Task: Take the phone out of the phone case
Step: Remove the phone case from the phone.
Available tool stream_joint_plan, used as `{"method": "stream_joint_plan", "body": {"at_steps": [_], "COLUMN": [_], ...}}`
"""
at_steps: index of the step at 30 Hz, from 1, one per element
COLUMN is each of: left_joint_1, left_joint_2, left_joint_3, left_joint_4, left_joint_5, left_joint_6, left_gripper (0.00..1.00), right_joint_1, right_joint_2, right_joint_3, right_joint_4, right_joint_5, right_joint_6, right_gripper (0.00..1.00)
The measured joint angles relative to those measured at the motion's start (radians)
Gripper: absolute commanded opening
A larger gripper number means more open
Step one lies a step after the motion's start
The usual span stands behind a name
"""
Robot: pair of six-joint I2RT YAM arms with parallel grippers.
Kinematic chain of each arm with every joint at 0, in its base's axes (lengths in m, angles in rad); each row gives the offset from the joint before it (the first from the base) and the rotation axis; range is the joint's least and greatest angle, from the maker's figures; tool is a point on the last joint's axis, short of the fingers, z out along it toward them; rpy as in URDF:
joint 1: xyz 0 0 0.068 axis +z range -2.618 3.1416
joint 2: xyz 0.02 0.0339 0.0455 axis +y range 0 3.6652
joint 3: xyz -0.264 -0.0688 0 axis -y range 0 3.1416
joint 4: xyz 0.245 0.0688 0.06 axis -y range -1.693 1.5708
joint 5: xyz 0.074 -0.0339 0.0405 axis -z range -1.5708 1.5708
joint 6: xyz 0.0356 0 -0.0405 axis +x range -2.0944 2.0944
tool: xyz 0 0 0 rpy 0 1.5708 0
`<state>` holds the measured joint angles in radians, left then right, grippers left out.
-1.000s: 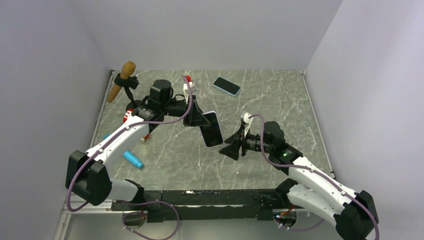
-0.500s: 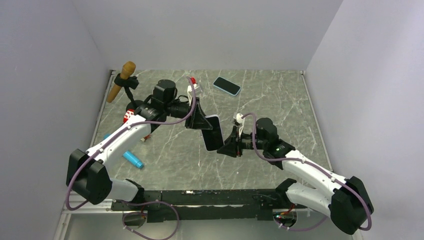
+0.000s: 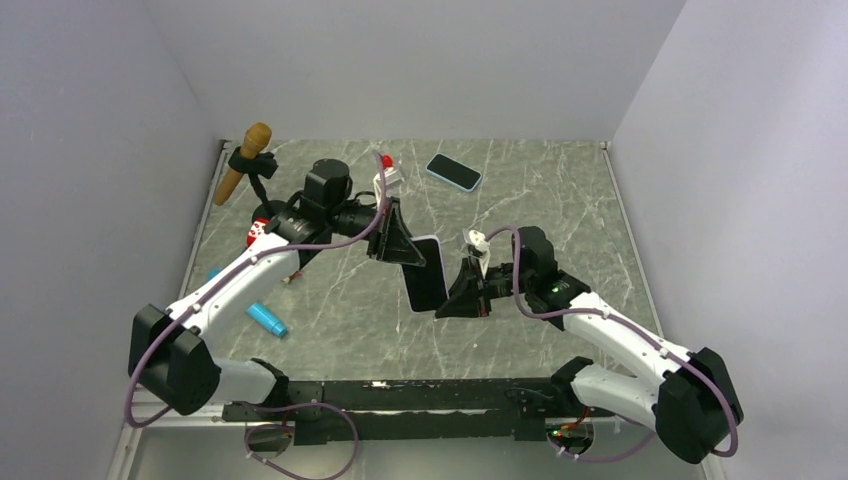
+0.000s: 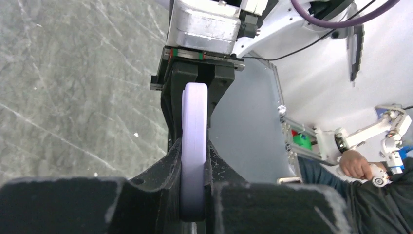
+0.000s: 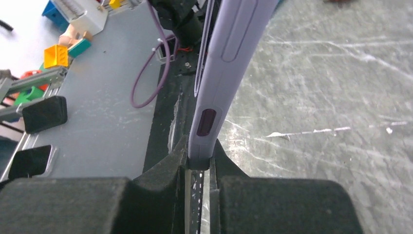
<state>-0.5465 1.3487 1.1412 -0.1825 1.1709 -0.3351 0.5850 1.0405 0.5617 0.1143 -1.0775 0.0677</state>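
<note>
Held up above the middle of the marbled table (image 3: 560, 200), the phone (image 3: 425, 275) is seen in the top view with its dark screen facing the camera and its long axis running roughly from 12 to 6 o'clock, tilted slightly. It is seated in the lavender phone case (image 5: 229, 58), whose pale rim is seen around the screen. The left gripper (image 3: 405, 248) is brought in from 10 o'clock and is pressed onto the upper end of the phone case; in the left wrist view the rounded lavender edge is shown squeezed between the two black fingers (image 4: 165, 170). The right gripper (image 3: 452, 295) is brought in from 4 o'clock and is clamped on the lower right part of the phone case; in the right wrist view the side of the case, with a dark oval slot in it, is pinched between that gripper's fingertips. Neither end of the case is seen touching the table. A second phone (image 3: 453, 172) in a light blue surround is laid flat near 12 o'clock, well apart from the held one. A wooden-handled tool (image 3: 245, 160) in a black holder is propped at the 10 o'clock corner, a red object (image 3: 257, 232) is partly hidden behind the left arm, and a blue cylinder (image 3: 266, 318) is laid at 8 o'clock.
</note>
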Motion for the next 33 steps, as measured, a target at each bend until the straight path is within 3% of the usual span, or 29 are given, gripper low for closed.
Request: {"method": "stream_joint_plan", "body": {"at_steps": [9,23,33], "left_joint_1": [0.006,0.04,0.045], "left_joint_2": [-0.111,-0.084,-0.059], "left_joint_3": [-0.178,-0.021,-0.011], "left_joint_4": [0.409,0.263,0.26], "left_joint_5": [0.029,0.138,0.213], "left_joint_6": [-0.359,-0.304,-0.318], "left_gripper": [0.0,0.0,0.0], "right_joint_1": [0.005,0.177,0.28], "right_joint_2": [-0.039,0.172,0.138], "right_joint_3": [0.06,0.463,0.47], "right_joint_4": [-0.066,-0.584,-0.586], "right_joint_5": [-0.111,-0.05,0.174], "right_joint_6": [-0.151,-0.49,-0.599], "right_gripper": [0.0,0.0,0.0]}}
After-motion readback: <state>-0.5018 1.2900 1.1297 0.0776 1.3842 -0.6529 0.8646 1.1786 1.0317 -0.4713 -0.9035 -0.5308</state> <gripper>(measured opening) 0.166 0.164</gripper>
